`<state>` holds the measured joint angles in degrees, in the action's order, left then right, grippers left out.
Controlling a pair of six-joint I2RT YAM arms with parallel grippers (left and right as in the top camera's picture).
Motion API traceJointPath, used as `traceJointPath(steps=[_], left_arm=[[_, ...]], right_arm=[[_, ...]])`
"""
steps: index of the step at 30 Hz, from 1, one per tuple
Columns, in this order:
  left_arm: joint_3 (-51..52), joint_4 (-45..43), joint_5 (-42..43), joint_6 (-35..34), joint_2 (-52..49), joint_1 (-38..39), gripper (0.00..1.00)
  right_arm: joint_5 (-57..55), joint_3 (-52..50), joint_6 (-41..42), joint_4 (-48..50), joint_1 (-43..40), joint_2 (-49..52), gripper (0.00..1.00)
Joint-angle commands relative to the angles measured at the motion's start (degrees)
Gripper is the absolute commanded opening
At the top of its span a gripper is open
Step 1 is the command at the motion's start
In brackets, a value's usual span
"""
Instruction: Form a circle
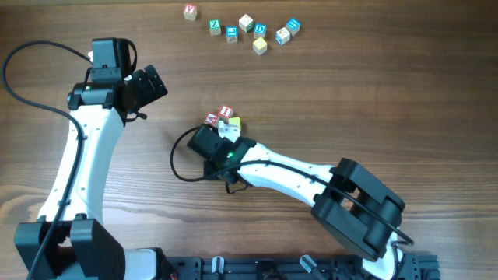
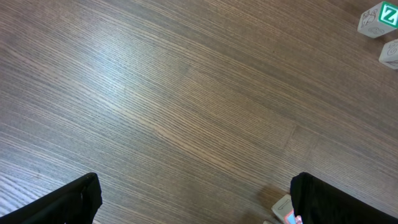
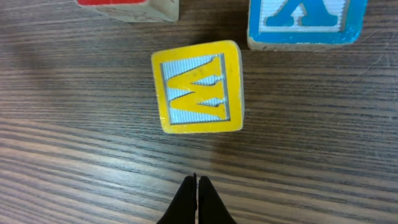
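Observation:
A small cluster of letter cubes (image 1: 226, 118) sits mid-table. Two red-lettered cubes and a yellow one show from overhead. My right gripper (image 1: 223, 131) covers part of it, so I cannot tell whether it makes a circle. In the right wrist view the yellow "W" cube (image 3: 198, 87) lies just ahead of my shut right gripper (image 3: 197, 180), apart from it. A blue "X" cube (image 3: 305, 22) and a red cube (image 3: 127, 7) lie beyond. My left gripper (image 1: 148, 85) hovers up and to the left, open and empty (image 2: 196, 205).
Several loose letter cubes (image 1: 246, 29) are scattered along the far edge. A green "Z" cube (image 2: 378, 18) and a pale cube (image 2: 390, 53) show in the left wrist view. A red-faced cube (image 2: 285, 210) peeks out beside the right finger (image 2: 336, 199).

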<state>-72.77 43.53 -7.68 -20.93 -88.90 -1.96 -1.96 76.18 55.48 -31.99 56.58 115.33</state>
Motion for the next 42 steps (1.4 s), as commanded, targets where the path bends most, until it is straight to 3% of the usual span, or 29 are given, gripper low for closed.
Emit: traceJointPath(steps=[1, 18, 42], left_arm=[[-0.5, 0.0, -0.8, -0.6, 0.6, -0.2, 1.0], [-0.5, 0.0, -0.8, -0.6, 0.6, -0.2, 1.0], [-0.5, 0.0, -0.8, -0.5, 0.6, -0.2, 1.0]], right_arm=[[-1.6, -0.2, 0.1, 1.6, 0.0, 1.0, 0.04], [-5.4, -0.2, 0.1, 4.1, 0.0, 1.1, 0.04], [-2.4, -0.2, 0.2, 2.2, 0.0, 1.1, 0.04]])
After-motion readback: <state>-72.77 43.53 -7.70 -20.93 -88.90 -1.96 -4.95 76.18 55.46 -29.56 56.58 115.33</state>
